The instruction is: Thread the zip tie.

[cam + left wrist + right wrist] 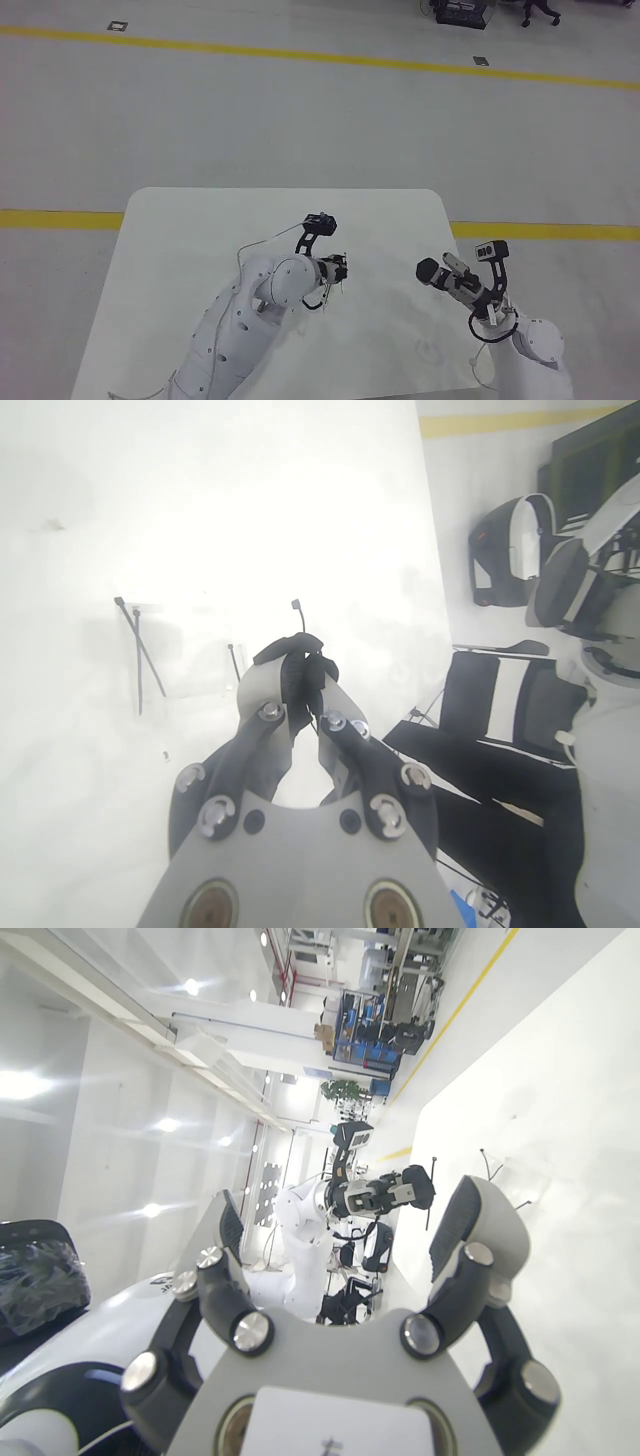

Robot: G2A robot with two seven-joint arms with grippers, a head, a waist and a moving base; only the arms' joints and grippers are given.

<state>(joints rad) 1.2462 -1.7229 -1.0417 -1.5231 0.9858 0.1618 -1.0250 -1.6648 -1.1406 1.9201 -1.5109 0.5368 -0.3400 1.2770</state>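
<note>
Left tool [301,662] pinches a black zip tie [302,619] above the table [190,260]; right tool [345,1208] stands spread and empty.

A white table [180,260] bears several loose black zip ties [139,640].

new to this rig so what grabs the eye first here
The left gripper stands out first, shut on a black zip tie whose head pokes out beyond it, above the white table. Beyond it, loose zip ties lie on the table. The right gripper hangs open and empty.
</note>
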